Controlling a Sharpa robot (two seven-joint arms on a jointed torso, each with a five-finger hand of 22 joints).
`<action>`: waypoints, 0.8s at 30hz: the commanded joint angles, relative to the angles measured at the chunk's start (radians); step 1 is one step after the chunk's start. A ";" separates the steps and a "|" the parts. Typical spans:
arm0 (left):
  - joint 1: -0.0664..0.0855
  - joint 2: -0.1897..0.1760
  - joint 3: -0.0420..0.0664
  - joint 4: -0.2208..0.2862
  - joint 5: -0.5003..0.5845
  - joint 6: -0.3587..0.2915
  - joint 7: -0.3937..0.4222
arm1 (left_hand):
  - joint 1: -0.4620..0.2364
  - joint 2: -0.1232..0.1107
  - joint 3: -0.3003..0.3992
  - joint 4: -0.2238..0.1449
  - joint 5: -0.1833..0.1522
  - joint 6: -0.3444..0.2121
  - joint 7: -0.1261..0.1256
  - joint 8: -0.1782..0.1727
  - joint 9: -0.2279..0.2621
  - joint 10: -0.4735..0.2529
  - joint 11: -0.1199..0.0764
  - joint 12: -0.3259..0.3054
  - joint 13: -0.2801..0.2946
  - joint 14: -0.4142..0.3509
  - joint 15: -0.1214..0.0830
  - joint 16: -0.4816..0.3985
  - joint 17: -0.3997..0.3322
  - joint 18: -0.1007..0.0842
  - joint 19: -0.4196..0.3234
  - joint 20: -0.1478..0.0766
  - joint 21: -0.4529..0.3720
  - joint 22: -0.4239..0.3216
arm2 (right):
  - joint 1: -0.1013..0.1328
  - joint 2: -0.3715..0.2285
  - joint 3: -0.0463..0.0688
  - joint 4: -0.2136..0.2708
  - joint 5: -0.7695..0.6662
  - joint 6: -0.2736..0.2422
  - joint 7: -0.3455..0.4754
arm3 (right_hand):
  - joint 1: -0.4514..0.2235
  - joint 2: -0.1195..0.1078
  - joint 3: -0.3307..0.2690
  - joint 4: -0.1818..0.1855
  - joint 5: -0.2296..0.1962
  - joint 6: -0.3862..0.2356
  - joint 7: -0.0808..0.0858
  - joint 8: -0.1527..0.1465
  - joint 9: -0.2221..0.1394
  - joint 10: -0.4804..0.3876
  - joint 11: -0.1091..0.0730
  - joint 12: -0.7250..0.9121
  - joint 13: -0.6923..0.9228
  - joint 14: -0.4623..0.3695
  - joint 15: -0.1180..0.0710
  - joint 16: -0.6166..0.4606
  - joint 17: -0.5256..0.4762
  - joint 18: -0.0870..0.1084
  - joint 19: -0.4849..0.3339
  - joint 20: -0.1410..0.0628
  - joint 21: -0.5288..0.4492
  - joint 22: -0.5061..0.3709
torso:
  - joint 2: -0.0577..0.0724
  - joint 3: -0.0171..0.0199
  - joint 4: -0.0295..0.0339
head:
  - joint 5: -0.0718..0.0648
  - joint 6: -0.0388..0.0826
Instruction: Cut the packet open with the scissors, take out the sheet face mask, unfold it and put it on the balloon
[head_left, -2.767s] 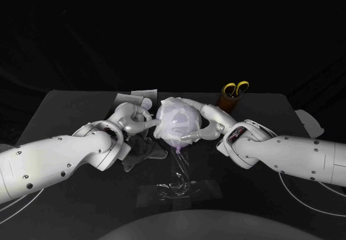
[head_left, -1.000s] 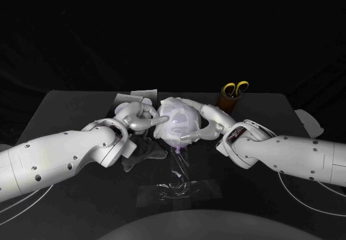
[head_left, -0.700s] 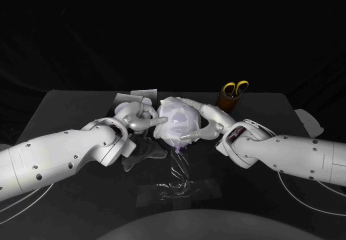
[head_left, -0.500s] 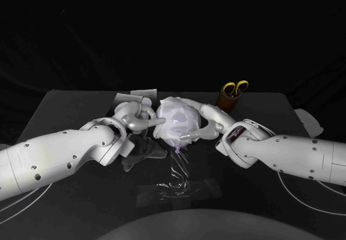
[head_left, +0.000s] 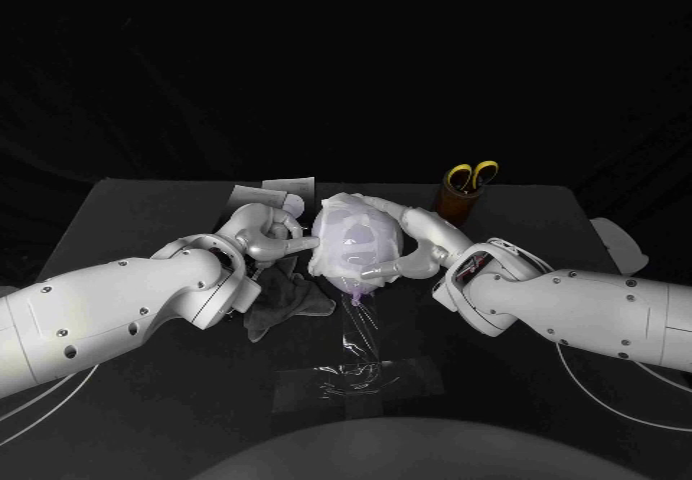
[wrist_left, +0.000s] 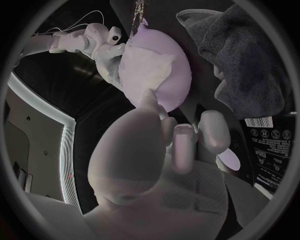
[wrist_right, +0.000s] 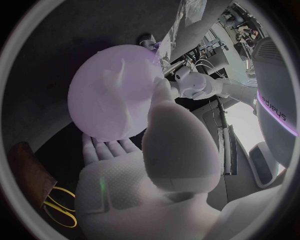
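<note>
The pale purple balloon (head_left: 356, 250) stands at the table's middle with the white sheet mask (head_left: 346, 225) draped over its top and front. My left hand (head_left: 267, 235) is at the balloon's left side, and one fingertip (head_left: 307, 241) presses the mask's edge against it. My right hand (head_left: 411, 245) cups the balloon from the right and behind, its thumb low on the front. The left wrist view shows the mask (wrist_left: 147, 65) on the balloon (wrist_left: 169, 75). The yellow-handled scissors (head_left: 470, 179) stand in a brown cup (head_left: 459, 205) at the back right.
The cut packet (head_left: 281, 190) lies behind my left hand. A dark cloth (head_left: 281, 300) lies under my left forearm. The balloon's neck runs down to clear film taped to the table (head_left: 353, 378) near the front edge.
My left hand has moved only a little at the balloon's left side, its fingertip still on the mask. The right hand and the balloon have stayed put.
</note>
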 joint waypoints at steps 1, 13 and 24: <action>0.001 0.002 0.001 -0.002 -0.003 -0.014 -0.018 | 0.019 0.022 0.012 0.001 0.000 -0.001 -0.006 0.005 -0.002 0.009 -0.002 0.005 0.003 0.078 -0.006 0.004 0.151 -0.007 0.009 0.003 0.006 0.004 | -0.006 0.002 -0.004 0.001 -0.003 0.041 -0.007 | 0.000 0.008 0.006 0.000 -0.006 0.005 0.154 0.001 0.001 -0.006 0.002 0.007 0.001 -0.006 -0.002 -0.002 -0.001 -0.010 0.008 -0.001 0.002 -0.002 | 0.000 0.0006 -0.0008 | 0.001 0.000; 0.001 -0.021 0.002 -0.004 0.035 -0.036 0.016 | 0.029 0.044 0.038 0.003 0.000 -0.024 0.000 -0.011 -0.011 -0.032 0.002 -0.024 -0.054 0.076 -0.003 0.002 0.143 -0.003 -0.003 0.003 -0.003 -0.010 | -0.006 0.001 -0.004 0.001 -0.002 0.042 -0.007 | 0.000 0.008 0.006 0.000 -0.006 0.005 0.154 0.001 0.001 -0.006 0.002 0.007 0.001 -0.006 -0.002 -0.002 -0.001 -0.010 0.008 -0.001 0.002 -0.002 | 0.000 0.0001 -0.0005 | -0.001 0.001; -0.002 -0.074 0.001 0.085 0.107 -0.019 0.297 | 0.104 -0.001 0.267 0.005 0.000 -0.100 0.082 -0.199 -0.166 -0.384 0.079 -0.343 -0.526 -0.028 0.067 -0.098 -0.122 0.052 -0.223 0.045 -0.202 -0.261 | -0.007 0.001 -0.004 -0.001 -0.001 0.043 -0.006 | 0.000 0.008 0.006 0.000 -0.006 0.005 0.154 0.001 0.001 -0.006 0.002 0.007 0.001 -0.006 -0.002 -0.002 -0.001 -0.010 0.008 -0.001 0.002 -0.002 | 0.000 -0.0011 0.0002 | -0.001 0.002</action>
